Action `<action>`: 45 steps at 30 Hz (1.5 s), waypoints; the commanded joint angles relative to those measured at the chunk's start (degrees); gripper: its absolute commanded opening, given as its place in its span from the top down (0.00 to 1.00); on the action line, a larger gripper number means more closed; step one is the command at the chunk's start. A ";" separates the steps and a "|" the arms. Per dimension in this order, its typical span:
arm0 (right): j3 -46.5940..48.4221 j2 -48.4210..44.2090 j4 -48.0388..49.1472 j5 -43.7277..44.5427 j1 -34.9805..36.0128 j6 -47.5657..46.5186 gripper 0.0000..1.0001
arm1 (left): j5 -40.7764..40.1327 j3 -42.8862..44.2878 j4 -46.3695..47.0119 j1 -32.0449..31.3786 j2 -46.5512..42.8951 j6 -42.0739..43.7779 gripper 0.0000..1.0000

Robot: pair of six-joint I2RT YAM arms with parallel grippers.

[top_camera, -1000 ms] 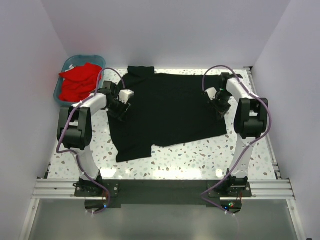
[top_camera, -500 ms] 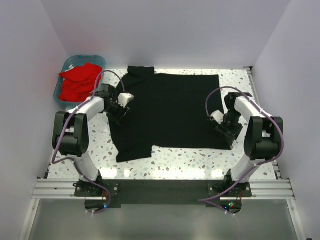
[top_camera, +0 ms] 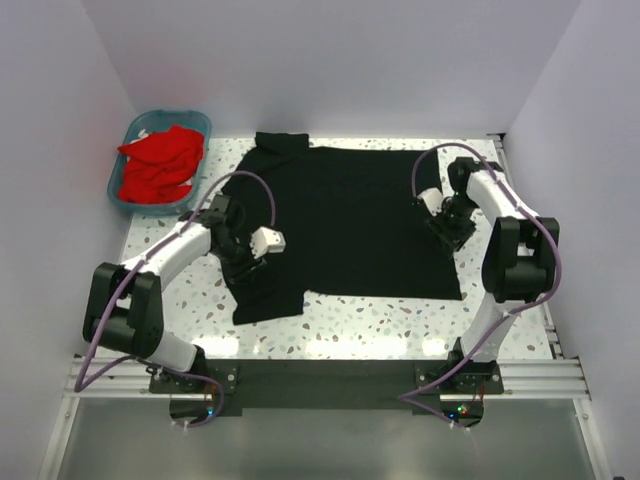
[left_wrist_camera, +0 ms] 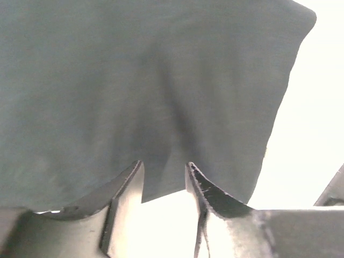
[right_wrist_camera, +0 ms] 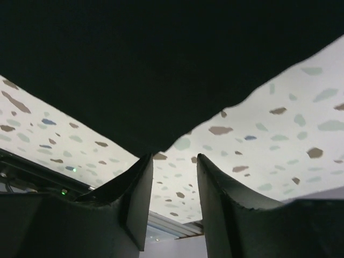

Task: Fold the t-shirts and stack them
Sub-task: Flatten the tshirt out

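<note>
We judge the task to be near its start. The black t-shirt (top_camera: 350,220) lies spread flat in the middle of the counter (top_camera: 400,315), collar towards 9 o'clock, with no fold in it yet. The red t-shirts (top_camera: 158,170) sit in a crumpled heap in the teal basket (top_camera: 170,113) at about 10 o'clock, unfolded, and no stack has been begun.

Our left hand (left_wrist_camera: 164,172) is low over the shirt's 8 o'clock corner, by the near sleeve. Its jaws are apart, with the cloth edge lying at the fingertips and nothing clamped. Our right hand (right_wrist_camera: 174,161) is at the 3 o'clock edge, jaws likewise parted, the hem just beyond its tips and not held.

Everything remains to do: fold the black shirt, then take out, fold and stack the red ones.
</note>
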 commanded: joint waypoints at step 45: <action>-2.99 6.42 11.05 3.29 7.41 7.99 0.67 | -7.08 6.81 10.91 -0.64 4.64 -9.60 0.60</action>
